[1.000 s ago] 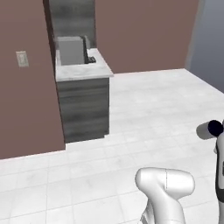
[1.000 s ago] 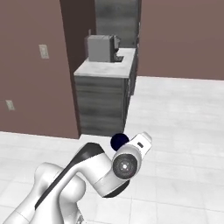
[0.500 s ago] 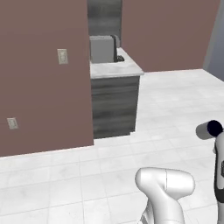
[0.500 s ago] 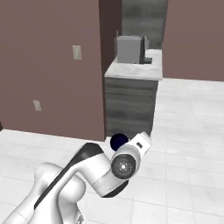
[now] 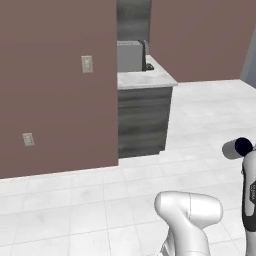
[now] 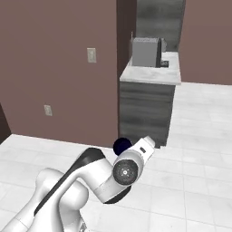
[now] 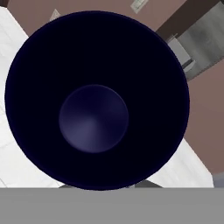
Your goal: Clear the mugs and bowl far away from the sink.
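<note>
Well, the biggest thing before me is the brown wall (image 5: 55, 100), and the dark grey cabinet (image 5: 142, 120) juts out from its end, with a pale stone top (image 5: 145, 79). A boxy grey appliance (image 5: 129, 56) stands on that top, pushed back toward the rear; I cannot make out what kind of machine it is. The white tiled floor (image 5: 75, 200) spreads out in front of the cabinet, and the arm (image 6: 90, 181) is folded low over it, well short of the cabinet and off to the cabinet's near side.

The white-grey mug (image 5: 235, 148) rides at the end of that arm, well apart from the cabinet top and touching no surface. It lies tipped on its side with its navy mouth turned toward the hand camera, which looks straight down into it (image 7: 94, 100). I would judge it is held that way because it was taken by its rim or wall and is simply being carried, tucked in close to the robot's body for a steady ride. Nothing is in the mug: the dark bowl of it runs down to a bare round bottom.

The gripper (image 7: 105, 187) is clenched tight on the mug, though the cup hides nearly all of both fingers.

On the wall beside the cabinet sit a pale light switch (image 5: 87, 64) and, lower and further from the cabinet, a small outlet (image 5: 28, 139).
</note>
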Controlling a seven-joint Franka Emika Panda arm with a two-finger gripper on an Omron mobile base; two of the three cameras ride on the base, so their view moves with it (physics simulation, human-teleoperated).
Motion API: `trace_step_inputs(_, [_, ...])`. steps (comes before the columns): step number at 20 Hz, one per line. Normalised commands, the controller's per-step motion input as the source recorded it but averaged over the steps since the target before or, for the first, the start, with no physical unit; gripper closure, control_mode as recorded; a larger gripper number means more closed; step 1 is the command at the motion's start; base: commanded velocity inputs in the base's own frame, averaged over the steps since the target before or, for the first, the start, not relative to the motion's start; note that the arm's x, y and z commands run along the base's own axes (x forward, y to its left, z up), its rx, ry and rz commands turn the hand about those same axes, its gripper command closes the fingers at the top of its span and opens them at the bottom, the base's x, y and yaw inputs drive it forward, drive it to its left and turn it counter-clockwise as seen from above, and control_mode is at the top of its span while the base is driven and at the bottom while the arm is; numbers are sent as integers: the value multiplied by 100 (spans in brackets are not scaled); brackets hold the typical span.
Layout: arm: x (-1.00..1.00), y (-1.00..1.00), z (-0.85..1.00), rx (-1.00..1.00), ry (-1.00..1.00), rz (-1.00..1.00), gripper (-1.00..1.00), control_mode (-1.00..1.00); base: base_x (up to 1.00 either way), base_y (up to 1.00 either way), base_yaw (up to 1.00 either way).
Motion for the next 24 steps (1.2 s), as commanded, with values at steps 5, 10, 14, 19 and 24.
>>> trace_step_inputs(5, [0,0,0,0,0,0,100,100,54,-7,0])
trace_step_inputs(10, [0,0,0,0,0,0,100,100,76,-23,0])
trace_step_inputs(14, [0,0,0,0,0,0,100,100,92,-18,0])
trace_step_inputs(19, [0,0,0,0,0,0,100,100,89,-25,0])
trace_step_inputs(24, [0,0,0,0,0,0,100,100,77,-44,0])
